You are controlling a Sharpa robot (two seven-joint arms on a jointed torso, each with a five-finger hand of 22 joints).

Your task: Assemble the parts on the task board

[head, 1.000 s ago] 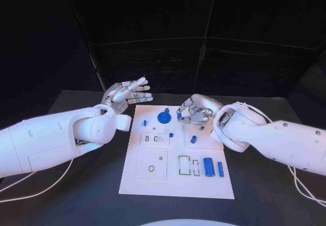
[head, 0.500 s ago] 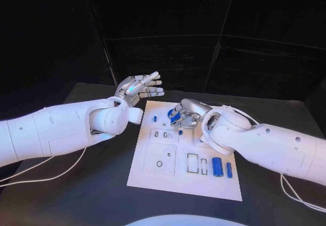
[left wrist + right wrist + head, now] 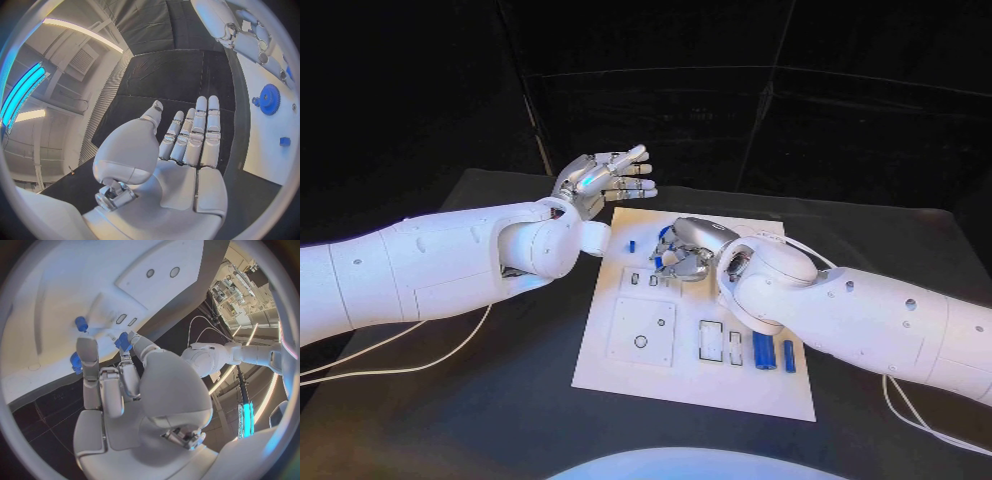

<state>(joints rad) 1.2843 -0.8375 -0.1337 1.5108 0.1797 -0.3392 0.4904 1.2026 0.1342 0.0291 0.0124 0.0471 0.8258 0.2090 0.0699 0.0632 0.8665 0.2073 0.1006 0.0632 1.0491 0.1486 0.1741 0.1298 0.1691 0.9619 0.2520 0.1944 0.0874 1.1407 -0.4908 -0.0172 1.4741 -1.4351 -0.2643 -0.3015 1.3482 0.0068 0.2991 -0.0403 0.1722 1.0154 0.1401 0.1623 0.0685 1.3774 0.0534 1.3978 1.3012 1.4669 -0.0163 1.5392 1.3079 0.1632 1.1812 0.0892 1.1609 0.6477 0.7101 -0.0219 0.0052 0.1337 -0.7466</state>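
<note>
White task board (image 3: 678, 375) lies flat; two blue cylinders (image 3: 772, 353) lie side by side on it

The black bench (image 3: 473, 400) carried the work and ran from the 6 o'clock foreground back to a dark panelled backdrop (image 3: 733, 120) across 12 o'clock. A thin white cable (image 3: 408, 365) curved over the bench at 8 o'clock, and a second white cable (image 3: 913, 425) lay at 4 o'clock. In the left wrist view the same bench (image 3: 181, 75) appeared as a dark surface.
</note>
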